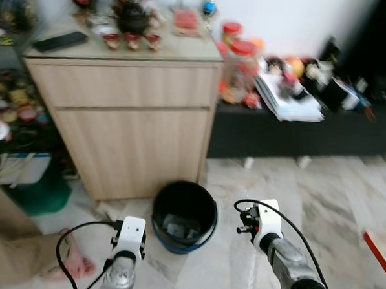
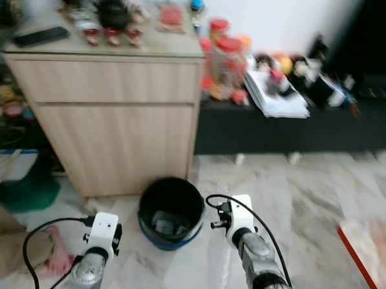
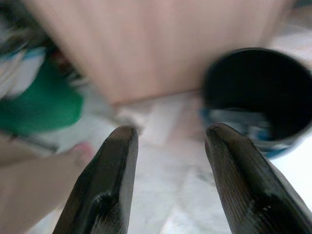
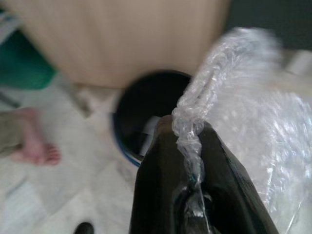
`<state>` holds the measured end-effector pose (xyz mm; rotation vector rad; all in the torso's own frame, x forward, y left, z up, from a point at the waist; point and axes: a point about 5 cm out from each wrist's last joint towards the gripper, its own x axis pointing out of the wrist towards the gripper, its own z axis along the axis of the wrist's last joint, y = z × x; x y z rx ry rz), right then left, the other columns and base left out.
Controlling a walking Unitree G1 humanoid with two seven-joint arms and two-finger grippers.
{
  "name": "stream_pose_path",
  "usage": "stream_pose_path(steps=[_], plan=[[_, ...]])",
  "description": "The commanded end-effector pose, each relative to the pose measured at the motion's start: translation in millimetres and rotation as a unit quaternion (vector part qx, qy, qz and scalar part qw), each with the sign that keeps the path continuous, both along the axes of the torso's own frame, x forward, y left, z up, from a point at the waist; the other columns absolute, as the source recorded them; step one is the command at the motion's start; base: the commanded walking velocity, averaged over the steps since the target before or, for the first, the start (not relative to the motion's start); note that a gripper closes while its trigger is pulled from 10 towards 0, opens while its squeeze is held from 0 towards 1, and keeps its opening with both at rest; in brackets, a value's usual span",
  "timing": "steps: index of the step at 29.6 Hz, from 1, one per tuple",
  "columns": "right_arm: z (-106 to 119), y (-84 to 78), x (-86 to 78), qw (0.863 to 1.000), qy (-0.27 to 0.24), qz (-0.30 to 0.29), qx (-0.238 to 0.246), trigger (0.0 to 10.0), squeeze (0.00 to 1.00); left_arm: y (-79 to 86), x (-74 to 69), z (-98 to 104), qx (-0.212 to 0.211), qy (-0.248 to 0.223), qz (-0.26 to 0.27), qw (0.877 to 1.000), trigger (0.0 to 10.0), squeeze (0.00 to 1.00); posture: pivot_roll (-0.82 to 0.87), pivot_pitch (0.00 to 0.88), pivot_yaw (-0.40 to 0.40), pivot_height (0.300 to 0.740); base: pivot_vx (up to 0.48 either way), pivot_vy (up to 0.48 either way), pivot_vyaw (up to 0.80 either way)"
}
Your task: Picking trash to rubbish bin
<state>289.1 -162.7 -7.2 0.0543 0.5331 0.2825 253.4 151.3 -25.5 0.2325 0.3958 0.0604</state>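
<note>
Marble floor, bin (image 1: pixel 184 215) near the cabinet (image 1: pixel 126 115). Right gripper (image 4: pixel 187 141) pinches bubble wrap (image 4: pixel 243 112) just right of the bin; left gripper (image 3: pixel 168 146) spread, empty. Bulky wrap could catch the rim and spill outside.

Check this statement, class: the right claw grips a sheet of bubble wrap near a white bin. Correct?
Not quite. The bin is black, as the left eye view shows. The right claw does grip the bubble wrap near it.

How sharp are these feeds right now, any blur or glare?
Both eye views: mild motion blur, bin readable. Left wrist view: heavily blurred beyond the left gripper. Right wrist view: soft; bubble wrap glares white in the right gripper.
</note>
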Motion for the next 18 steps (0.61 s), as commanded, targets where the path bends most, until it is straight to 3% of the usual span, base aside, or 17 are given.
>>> stream_pose_path(steps=[1,7,18], plan=[[5.7,9.3,5.8,1.000,-0.014,0.017,0.001,10.0,0.00,5.2,-2.8,-2.7,0.006,0.008,0.007,1.000,10.0,0.00,0.11,0.068,-0.077,0.740,0.349,0.000,0.80],[6.7,10.8,6.7,1.000,-0.017,0.026,-0.002,10.0,0.00,5.4,-3.2,-3.0,0.005,0.009,0.010,1.000,10.0,0.00,0.11,0.065,-0.084,0.740,0.348,0.000,0.80],[8.0,13.9,8.5,0.999,-0.014,0.033,0.001,10.0,0.00,4.4,-2.5,-2.5,0.004,0.008,0.010,1.000,10.0,0.00,0.10,0.060,-0.086,0.740,0.347,0.000,-0.07]])
